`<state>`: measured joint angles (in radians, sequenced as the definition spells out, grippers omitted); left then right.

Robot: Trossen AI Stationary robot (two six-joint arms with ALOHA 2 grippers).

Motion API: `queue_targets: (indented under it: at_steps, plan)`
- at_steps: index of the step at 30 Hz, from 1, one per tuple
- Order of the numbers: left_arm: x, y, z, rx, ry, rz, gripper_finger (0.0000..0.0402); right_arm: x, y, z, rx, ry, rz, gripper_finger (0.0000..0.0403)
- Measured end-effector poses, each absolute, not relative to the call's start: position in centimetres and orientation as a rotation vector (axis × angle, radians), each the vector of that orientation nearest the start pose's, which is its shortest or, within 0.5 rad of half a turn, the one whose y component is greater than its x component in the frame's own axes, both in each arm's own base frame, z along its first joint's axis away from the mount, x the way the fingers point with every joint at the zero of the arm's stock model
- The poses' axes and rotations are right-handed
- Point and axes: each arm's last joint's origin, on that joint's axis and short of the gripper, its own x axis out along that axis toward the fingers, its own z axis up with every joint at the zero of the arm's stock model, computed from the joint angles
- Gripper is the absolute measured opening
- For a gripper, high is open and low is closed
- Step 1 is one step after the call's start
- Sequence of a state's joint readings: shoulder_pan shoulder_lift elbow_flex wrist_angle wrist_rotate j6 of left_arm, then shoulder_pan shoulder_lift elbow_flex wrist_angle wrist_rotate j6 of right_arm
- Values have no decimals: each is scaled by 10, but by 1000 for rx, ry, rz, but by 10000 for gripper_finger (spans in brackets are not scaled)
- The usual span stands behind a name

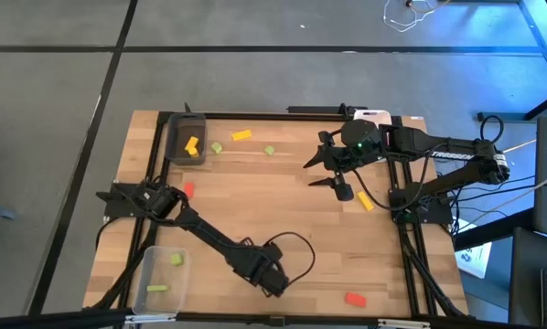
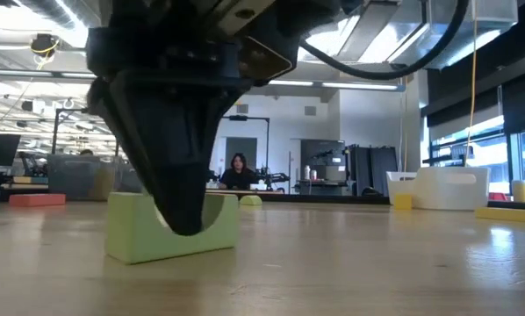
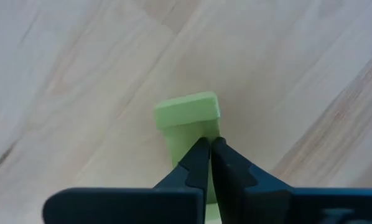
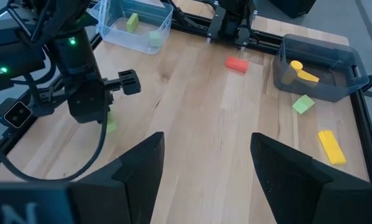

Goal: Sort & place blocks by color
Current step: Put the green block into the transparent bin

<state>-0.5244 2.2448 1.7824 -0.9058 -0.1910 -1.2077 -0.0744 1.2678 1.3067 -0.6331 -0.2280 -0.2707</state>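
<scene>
Fingers (image 3: 200, 163) pressed together, left gripper (image 3: 209, 144) touches green block (image 3: 187, 113) near the table's (image 1: 273, 192) front edge; right gripper (image 4: 206, 163) gapes wide.

green block (image 3: 187, 118) partly hidden behind closed jaws, left gripper (image 3: 209, 148)

bright even light, soft shadows

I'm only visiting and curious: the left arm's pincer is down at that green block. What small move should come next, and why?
Probably open the left gripper first: its fingers are pressed together at the green block, so they cannot straddle it yet. The right gripper waits open on the right.
</scene>
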Motion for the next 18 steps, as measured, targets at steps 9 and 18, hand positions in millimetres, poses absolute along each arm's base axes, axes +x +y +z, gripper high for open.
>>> queue_targets:
  at_steps: [9,18]
  plan:
    - [400,-209,161,-678,1261,522,30,263,-13,371,-173,563,227,239]
    - [405,-196,161,-727,1304,530,43,263,-13,371,-173,563,227,239]
